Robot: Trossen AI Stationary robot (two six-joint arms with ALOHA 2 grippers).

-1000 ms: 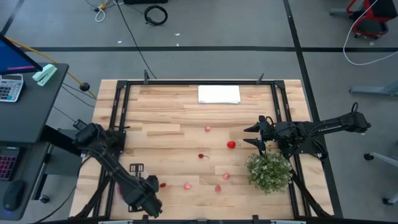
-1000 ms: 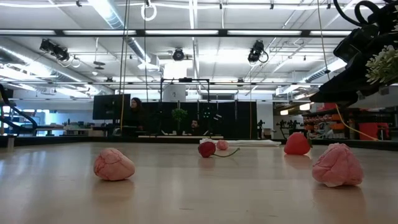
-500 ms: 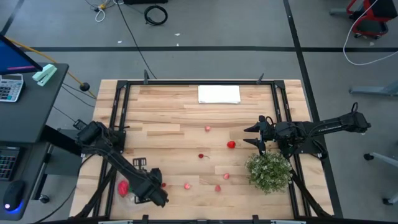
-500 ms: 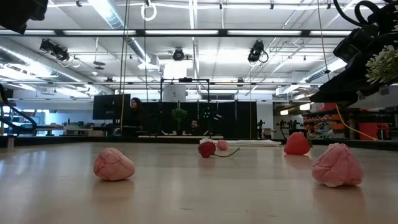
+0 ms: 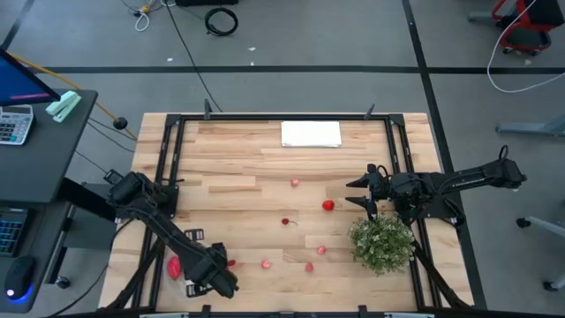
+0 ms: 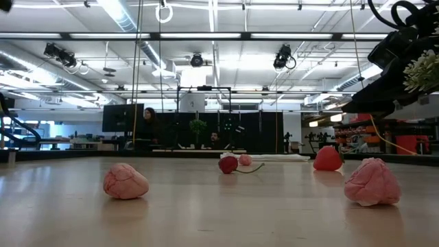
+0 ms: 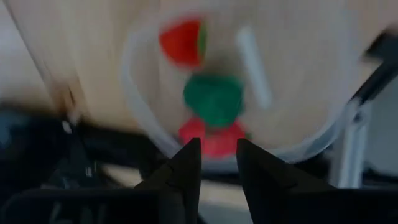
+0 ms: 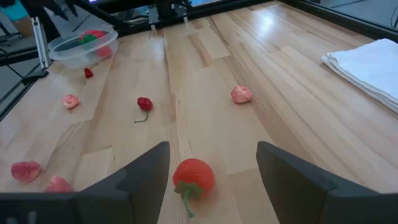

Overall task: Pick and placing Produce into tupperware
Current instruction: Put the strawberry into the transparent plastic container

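The tupperware (image 7: 132, 87), a clear round bowl, stands at the table's near left corner (image 8: 69, 55). In it lie two red produce pieces (image 7: 182, 42) (image 7: 210, 138) and a green one (image 7: 213, 98). My left gripper (image 7: 217, 155) hovers over its rim, pointing steeply down, open, with nothing between its fingers. More produce lies loose on the table: a red strawberry (image 5: 327, 206), a cherry (image 5: 286, 221), a small red piece (image 5: 231, 262) and several pink pieces (image 5: 265, 263). My right gripper (image 8: 212, 149) waits open at the right edge, near the strawberry (image 8: 194, 177).
A bushy green plant (image 5: 381, 244) stands at the near right, under my right arm. A folded white sheet (image 5: 311, 133) lies at the far edge. Black frame rails (image 5: 168, 150) run along the table's sides. Bare wood lies between the loose pieces in the middle.
My left gripper has swung a little toward the table's right edge, above the near left corner. A red piece in the tupperware now shows beside the arm, where a second ago the arm covered most of it.
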